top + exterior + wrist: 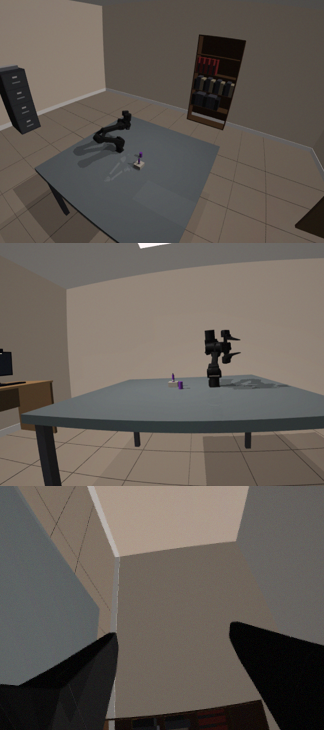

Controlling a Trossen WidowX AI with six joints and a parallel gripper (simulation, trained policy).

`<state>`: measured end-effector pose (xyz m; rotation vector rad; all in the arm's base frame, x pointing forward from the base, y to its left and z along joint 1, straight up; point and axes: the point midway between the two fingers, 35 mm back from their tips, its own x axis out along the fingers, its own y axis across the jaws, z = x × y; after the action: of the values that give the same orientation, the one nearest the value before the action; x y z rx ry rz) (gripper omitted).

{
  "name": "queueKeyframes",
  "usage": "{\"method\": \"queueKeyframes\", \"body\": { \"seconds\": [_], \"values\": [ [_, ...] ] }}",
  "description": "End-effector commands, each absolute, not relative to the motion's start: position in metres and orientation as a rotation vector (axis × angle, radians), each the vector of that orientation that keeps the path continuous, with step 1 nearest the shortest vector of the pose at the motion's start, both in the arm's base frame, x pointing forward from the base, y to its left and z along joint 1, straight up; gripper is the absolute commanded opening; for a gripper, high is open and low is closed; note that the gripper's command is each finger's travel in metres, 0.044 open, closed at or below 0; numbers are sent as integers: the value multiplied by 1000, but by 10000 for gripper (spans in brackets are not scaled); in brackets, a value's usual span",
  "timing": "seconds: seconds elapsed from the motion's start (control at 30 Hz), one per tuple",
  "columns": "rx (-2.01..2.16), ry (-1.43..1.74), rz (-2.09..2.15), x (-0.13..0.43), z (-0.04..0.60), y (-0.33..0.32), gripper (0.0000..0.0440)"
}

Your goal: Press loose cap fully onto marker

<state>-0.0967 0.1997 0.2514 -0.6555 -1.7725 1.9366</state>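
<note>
The purple marker [139,161] [173,378] stands upright in the pale holder block [138,165] [173,384], its tip bare and pointing up. The purple cap [140,154] [180,385] stands loose on the table beside the block, apart from it. My gripper [240,346] [174,634] is open and empty, raised high above the table and well away from the marker and cap. In the exterior view its fingers point to the right, away from the block. The wrist view shows neither marker, block nor cap.
The arm's base [119,149] [214,382] stands on the grey-blue table [172,157] [146,405], near the cap and block. A bookshelf [212,104] and a filing cabinet [21,101] stand on the floor beyond the table. A wooden desk [36,400] is at the left in the exterior view.
</note>
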Motion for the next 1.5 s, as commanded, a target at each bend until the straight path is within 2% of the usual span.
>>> {"method": "queueKeyframes", "body": {
  "seconds": [0.0, 1.47],
  "values": [
    [-694, -1746, 1930, -91, 252, 203, 322],
    [-1110, -1224, 1981, -23, 217, 210, 322]
  ]
}}
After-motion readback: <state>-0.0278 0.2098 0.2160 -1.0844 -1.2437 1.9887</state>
